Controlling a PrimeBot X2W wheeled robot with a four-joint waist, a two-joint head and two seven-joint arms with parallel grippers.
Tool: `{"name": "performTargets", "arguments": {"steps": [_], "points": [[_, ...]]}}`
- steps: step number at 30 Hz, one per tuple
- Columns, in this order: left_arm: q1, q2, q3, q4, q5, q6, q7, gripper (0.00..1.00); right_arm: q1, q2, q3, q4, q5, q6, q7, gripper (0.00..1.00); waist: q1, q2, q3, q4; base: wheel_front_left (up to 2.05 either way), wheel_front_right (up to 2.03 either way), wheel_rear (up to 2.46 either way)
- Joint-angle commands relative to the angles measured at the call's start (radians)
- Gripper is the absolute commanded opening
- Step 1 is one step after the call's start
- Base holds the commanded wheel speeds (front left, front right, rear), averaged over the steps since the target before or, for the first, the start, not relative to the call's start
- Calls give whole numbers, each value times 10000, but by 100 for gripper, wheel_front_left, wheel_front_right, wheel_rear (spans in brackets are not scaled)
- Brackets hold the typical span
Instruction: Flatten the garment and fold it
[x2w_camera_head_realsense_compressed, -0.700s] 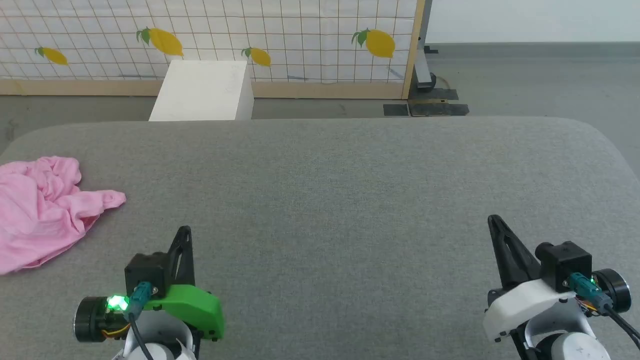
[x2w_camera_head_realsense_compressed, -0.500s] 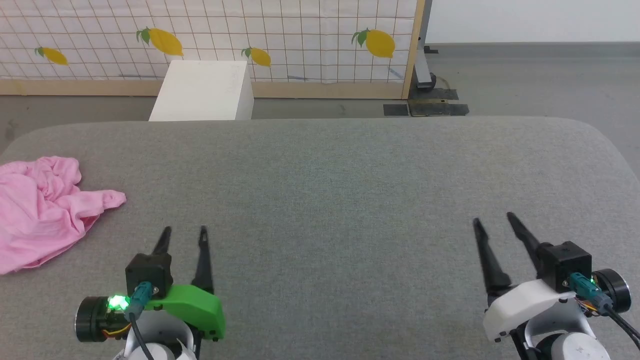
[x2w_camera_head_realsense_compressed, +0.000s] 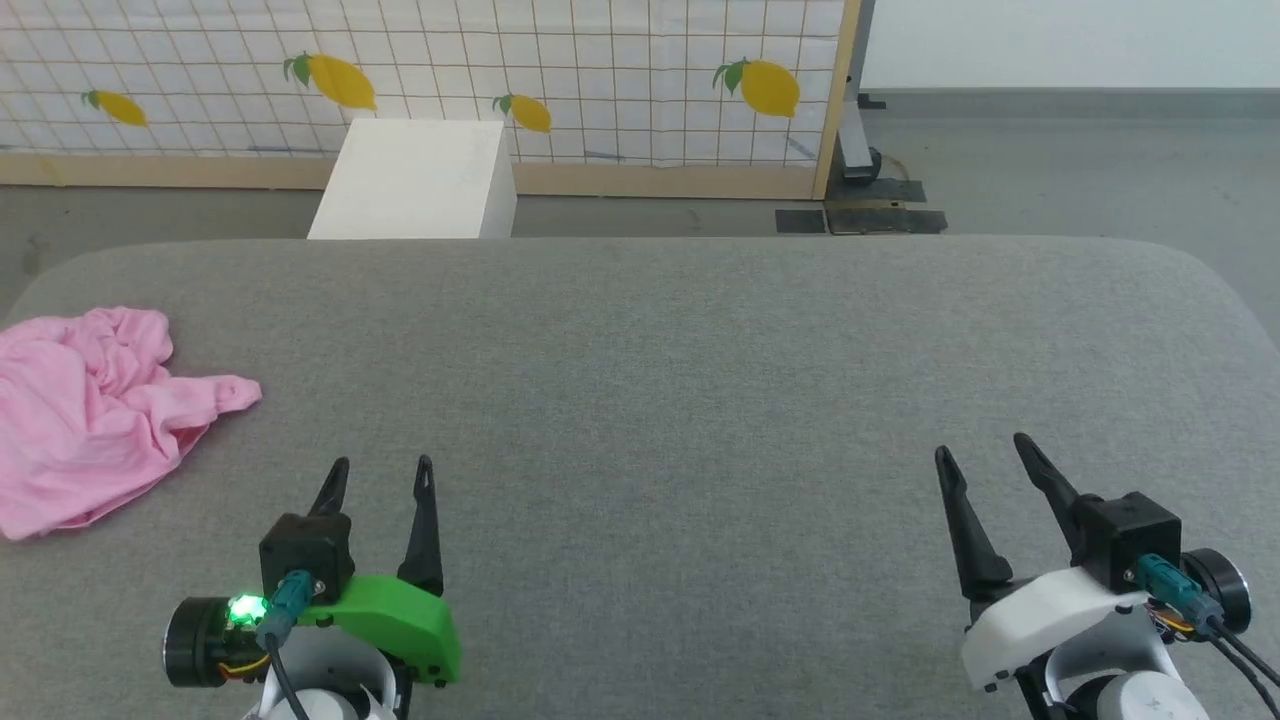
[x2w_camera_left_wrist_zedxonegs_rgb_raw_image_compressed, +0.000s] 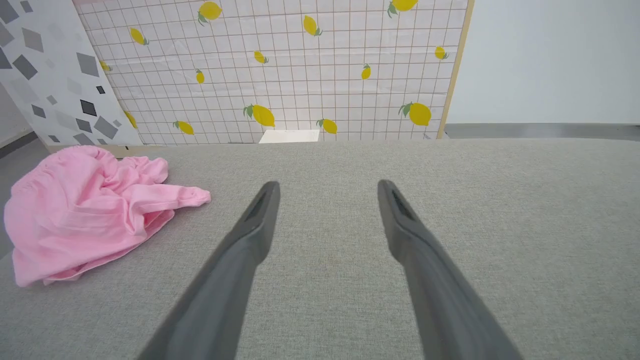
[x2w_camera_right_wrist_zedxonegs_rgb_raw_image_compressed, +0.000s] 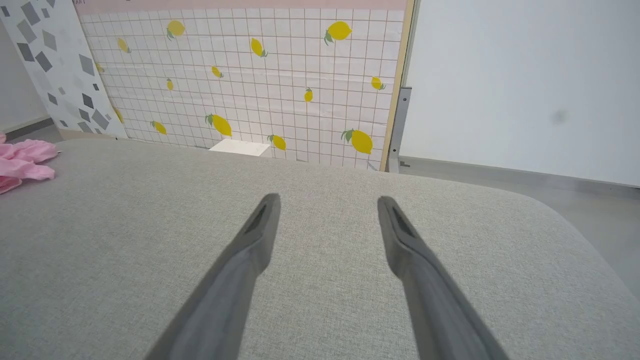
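Grey fabric is covering the worktop (x2w_camera_head_realsense_compressed: 640, 330), and the garment (x2w_camera_head_realsense_compressed: 90, 420) is lying crumpled at its left edge, toward the far corner. My left jaws are standing open and empty by the near edge, well apart from it; my right jaws are gaping empty near the near right corner.

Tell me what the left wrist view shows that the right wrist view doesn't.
Left wrist view: the whole crumpled garment, lying on the table left of the open left gripper. Right wrist view: past the open right gripper, just a pink sliver of it at the left edge, plus the table's rounded corner and a plain white wall. Both: the grey table, lemon-print screen, white box.
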Motion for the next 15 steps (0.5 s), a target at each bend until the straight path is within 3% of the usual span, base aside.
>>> {"name": "performTargets", "arguments": {"steps": [1, 15], "points": [[26, -5, -33, 61, -94, 57, -111, 100, 137, -1, 26, 81, 127, -2, -111, 100, 0, 10, -4, 58, 0, 0, 0], [96, -1, -31, 217, -280, 111, -402, 100, 208, -1, 46, 298, 402, -3, -404, 100, 0, 17, 20, 837, 0, 0, 0]]}}
